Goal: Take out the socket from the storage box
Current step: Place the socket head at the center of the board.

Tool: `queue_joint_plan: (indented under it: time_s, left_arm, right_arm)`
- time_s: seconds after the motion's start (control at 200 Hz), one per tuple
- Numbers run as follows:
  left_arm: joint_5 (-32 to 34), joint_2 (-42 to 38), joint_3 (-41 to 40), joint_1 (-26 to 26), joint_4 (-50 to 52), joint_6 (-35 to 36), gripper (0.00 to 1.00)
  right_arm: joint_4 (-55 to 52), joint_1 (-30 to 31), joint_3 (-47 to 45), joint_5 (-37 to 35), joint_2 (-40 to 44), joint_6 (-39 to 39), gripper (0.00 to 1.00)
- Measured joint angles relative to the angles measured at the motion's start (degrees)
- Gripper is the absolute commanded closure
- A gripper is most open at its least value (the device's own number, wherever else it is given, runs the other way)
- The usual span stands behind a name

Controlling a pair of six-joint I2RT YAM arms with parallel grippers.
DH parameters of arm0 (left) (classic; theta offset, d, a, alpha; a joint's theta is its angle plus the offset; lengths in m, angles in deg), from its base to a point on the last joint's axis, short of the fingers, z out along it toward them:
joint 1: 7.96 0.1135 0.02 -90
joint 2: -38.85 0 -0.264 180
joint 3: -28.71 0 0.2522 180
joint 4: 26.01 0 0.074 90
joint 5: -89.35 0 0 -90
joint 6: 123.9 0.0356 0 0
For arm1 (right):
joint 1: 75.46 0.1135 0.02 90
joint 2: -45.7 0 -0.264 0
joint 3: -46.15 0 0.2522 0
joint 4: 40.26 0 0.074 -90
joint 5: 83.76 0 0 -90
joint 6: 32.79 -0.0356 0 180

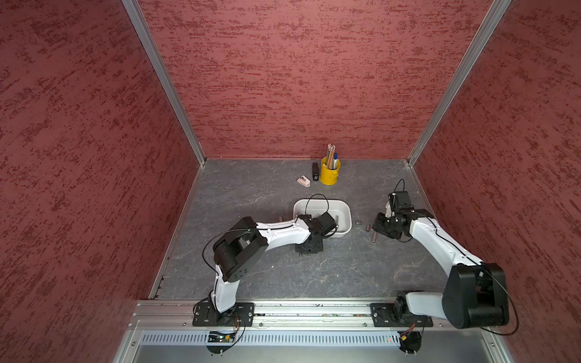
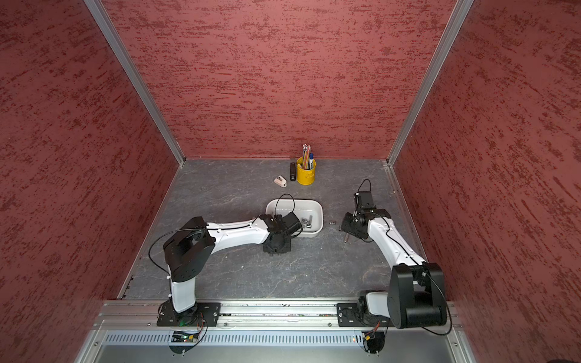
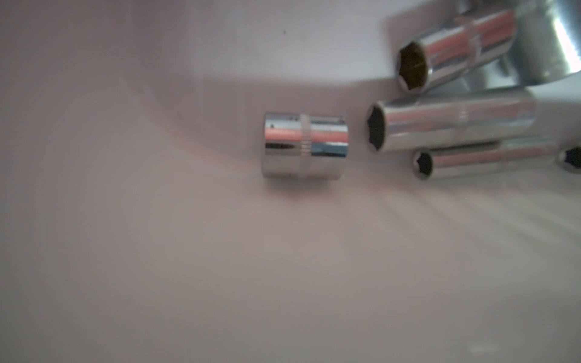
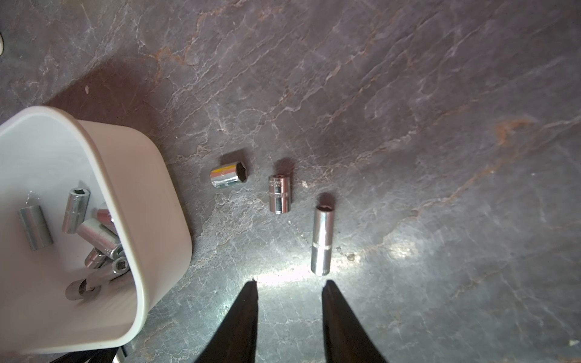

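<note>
The storage box (image 1: 345,208) (image 2: 319,207) is a shallow white tray in the middle of the table. Several chrome sockets (image 2: 306,222) (image 4: 75,210) lie in its right end. My left gripper (image 1: 314,234) hangs low at the box's near left part, and its fingers are hidden under the wrist in both top views. The left wrist view shows no fingers, only the box floor (image 3: 157,220) close up, a short socket (image 3: 305,146) and longer ones (image 3: 452,125) beside it. My right gripper (image 4: 289,286) stands open over the bare table, right of the box, holding nothing.
Three sockets lie on the table right of the box: a short one (image 4: 229,174), a medium one (image 4: 279,195) and a long one (image 4: 322,240) just ahead of my right fingertips. At the back stand a yellow pen cup (image 1: 329,174), a black stapler (image 1: 315,172) and a small white object (image 1: 303,181).
</note>
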Motion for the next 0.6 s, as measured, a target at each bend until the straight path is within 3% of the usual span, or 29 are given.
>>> queue_joint_plan:
  time_s: [0.17,0.376,0.601]
  left_arm:
    - [0.0,0.0,0.04,-0.09,0.39,-0.07,0.68]
    - [0.46,-1.07,2.14,-1.92,2.58,1.16,0.56]
    - [2.25,-14.51,3.41,-3.02,5.22,3.28,0.5]
  right_arm:
    - [0.0,0.0,0.0,0.02,0.0,0.0,0.62]
    - [0.0,0.0,0.0,0.02,0.28,0.02,0.63]
    - [0.22,4.42,1.51,0.0,2.4,1.16,0.63]
